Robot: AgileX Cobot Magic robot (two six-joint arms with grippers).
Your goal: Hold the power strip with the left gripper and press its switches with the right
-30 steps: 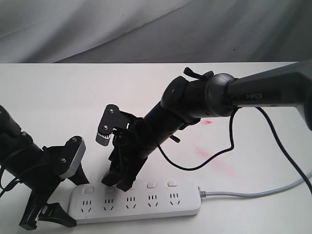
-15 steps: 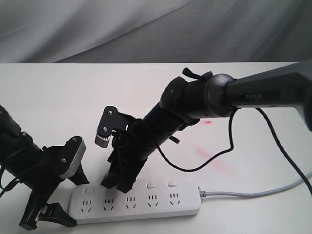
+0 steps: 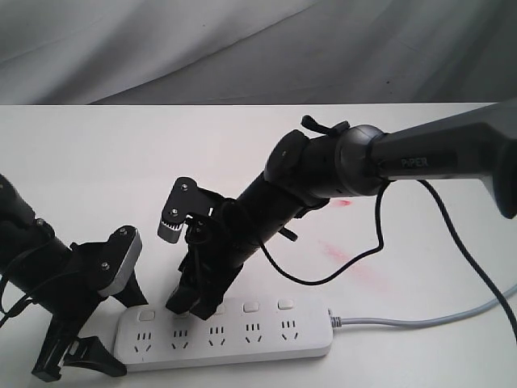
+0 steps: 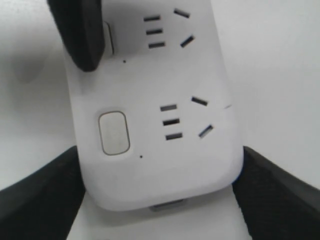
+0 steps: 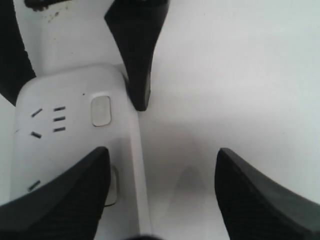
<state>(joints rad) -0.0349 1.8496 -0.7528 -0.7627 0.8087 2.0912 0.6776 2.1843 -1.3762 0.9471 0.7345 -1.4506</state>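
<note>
**Right fingers drift down over the second switch**

Change vs. 1 s ago: the right gripper (image 3: 192,305) and its PIPER arm (image 3: 420,158) have shifted slightly downward. The power strip (image 3: 266,335) and left gripper (image 3: 125,335) are unmoved.

Strip position: flat on the white table (image 3: 89,162), near the lower edge of the exterior view, with the grey cord (image 3: 420,320) leaving its right end.

Left gripper: the fingers are clamped on the strip's left end, one against each long edge.

Right gripper: the fingers are spread, with nothing between them. One finger partly covers the second switch (image 5: 114,186); I cannot tell whether it touches. The other finger is past the strip's far edge, over the table.

The first switch (image 4: 114,132) is uncovered, just beside the left finger. The two rightmost switches are also uncovered.

Room: there is open tabletop behind and to the right of the strip.

Surroundings: red smears (image 3: 349,260) lie on the table behind the strip. The right arm's black cable (image 3: 380,242) loops above them, clear of the strip.
</note>
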